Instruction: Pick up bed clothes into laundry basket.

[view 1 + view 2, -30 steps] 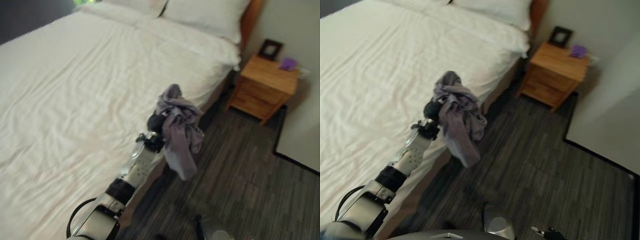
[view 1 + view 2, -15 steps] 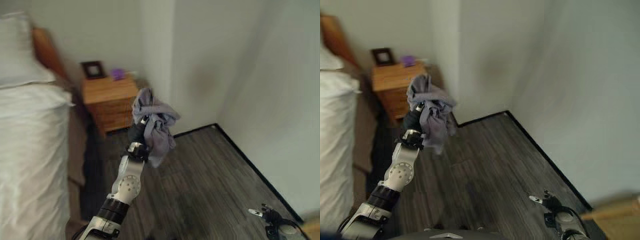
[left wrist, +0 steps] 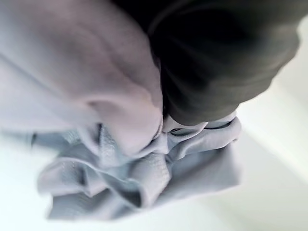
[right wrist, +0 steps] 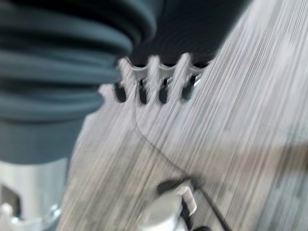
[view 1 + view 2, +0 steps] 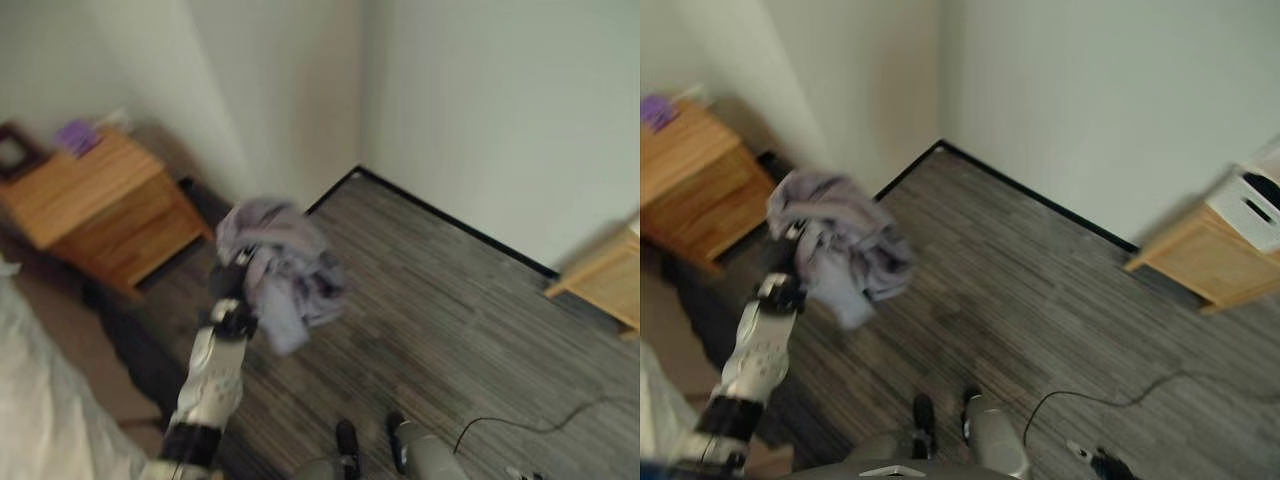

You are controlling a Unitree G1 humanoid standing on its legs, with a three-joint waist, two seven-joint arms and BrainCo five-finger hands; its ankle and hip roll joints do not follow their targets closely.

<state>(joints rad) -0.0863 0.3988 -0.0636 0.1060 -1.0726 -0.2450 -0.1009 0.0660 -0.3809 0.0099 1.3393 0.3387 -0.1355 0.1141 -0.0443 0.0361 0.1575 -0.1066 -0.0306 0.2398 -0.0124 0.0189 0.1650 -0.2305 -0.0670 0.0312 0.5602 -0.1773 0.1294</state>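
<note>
The view has swung off the bed toward the room's corner, and the left hand (image 5: 238, 278) still carries the grey garment (image 5: 283, 270) raised above the dark striped plank floor (image 5: 470, 320). Its fingers are buried in the soft, crumpled folds, closed on the cloth. The bundle hangs in rumpled lobes just beside the boxy wooden nightstand (image 5: 95, 210). A second pale wooden cabinet (image 5: 1220, 250) stands well apart from the nightstand. The right hand (image 4: 159, 77) hangs over the floor, fingers spread open, holding nothing.
</note>
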